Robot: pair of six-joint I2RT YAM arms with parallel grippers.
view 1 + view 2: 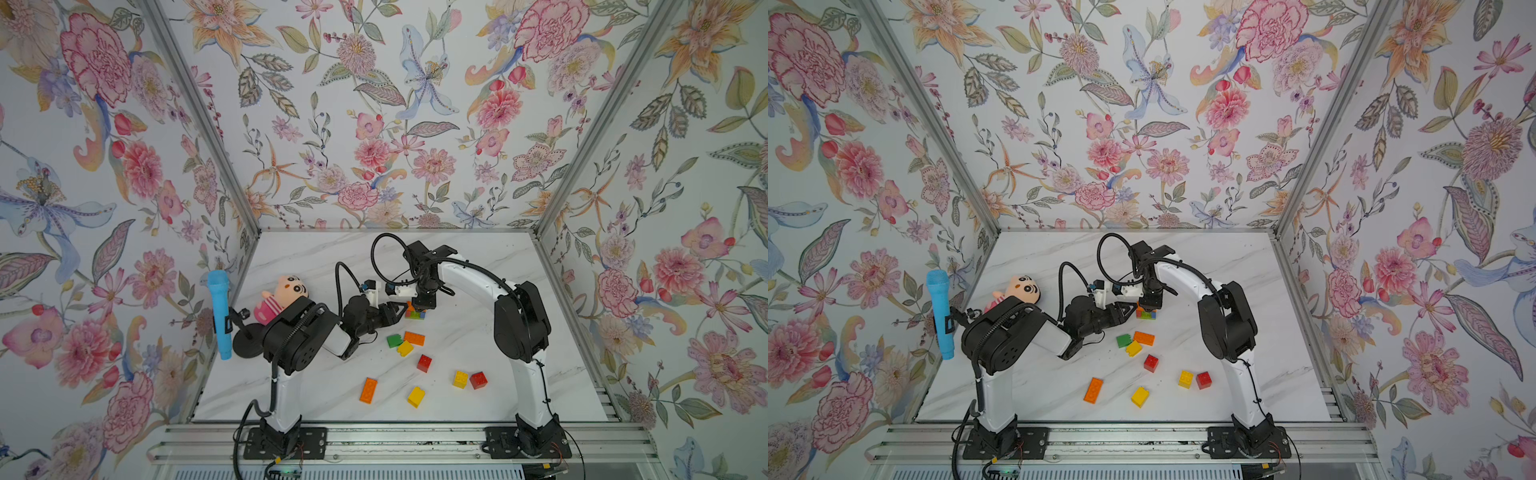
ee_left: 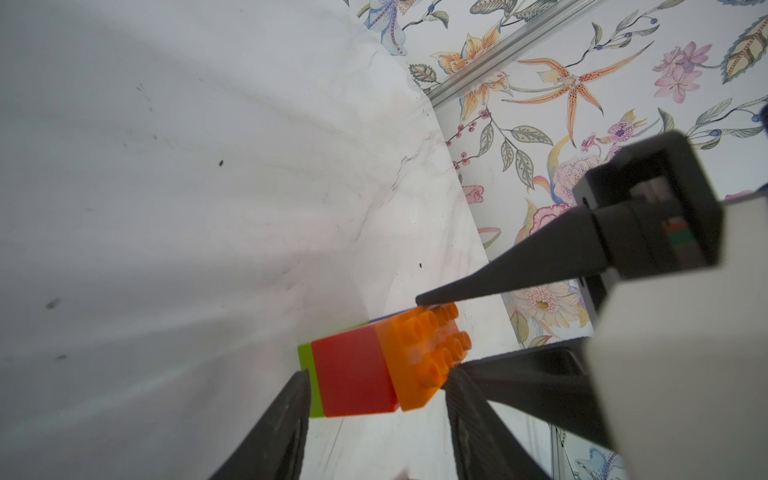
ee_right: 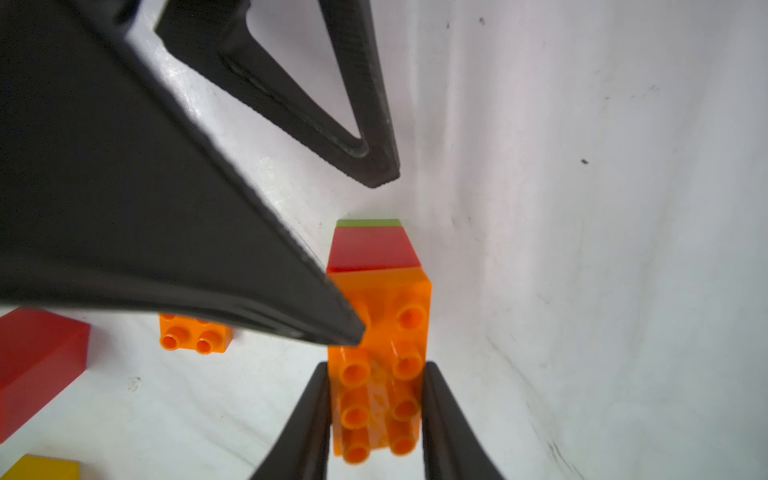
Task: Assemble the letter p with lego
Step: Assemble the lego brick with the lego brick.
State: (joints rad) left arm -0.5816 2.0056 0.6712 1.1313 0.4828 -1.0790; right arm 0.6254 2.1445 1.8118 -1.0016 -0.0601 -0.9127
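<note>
1. Currently, your landmark is the brick stack [image 1: 415,312] on the marble table [image 1: 316,257]. It is green at the bottom and red above that, with a long orange brick [image 3: 380,386] on top.
2. Your right gripper [image 3: 376,365] stands over the stack from above. It is clamped on the long orange brick, one finger against each long side.
3. Your left gripper [image 2: 378,373] reaches in from the side with its jaws parted and the stack between them. In the right wrist view one tip lies at the orange top's edge and the other stands clear of the green end, so it grips nothing.
4. On the robot-base side of the stack, a green brick [image 1: 394,340], an orange brick [image 1: 414,338] and a yellow brick [image 1: 404,348] touch in a cluster. A red brick [image 1: 424,363] sits just past them.
5. Farther from the stack that same way, a second yellow brick [image 1: 460,379] and a second red brick [image 1: 478,380] sit side by side. A flat orange brick [image 1: 368,390] and a last yellow brick [image 1: 416,396] lie nearest the bases.
6. A plush doll [image 1: 286,293] lies well apart from the stack, on the left arm's side. A blue microphone [image 1: 219,313] stands beyond it at the wall.
</note>
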